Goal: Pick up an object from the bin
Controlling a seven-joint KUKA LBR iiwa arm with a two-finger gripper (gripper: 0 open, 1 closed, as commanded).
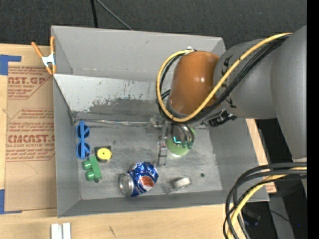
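Low in the bin [109,91], the hand [172,142] hung over a pale green round thing [180,149] right of centre — its grip could not be told, crushed blue can [139,178] nearby

Dark grey floor [199,9] across top, matte, evenly lit. Thin black cable [92,6] runs over it, upper left. Light wood tabletop [149,223] along btm edge.

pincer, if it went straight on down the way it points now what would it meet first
Probably the pale green round thing directly under the pincer, right of the middle of the bin; depth is unclear, so it could touch the bare floor beside it.
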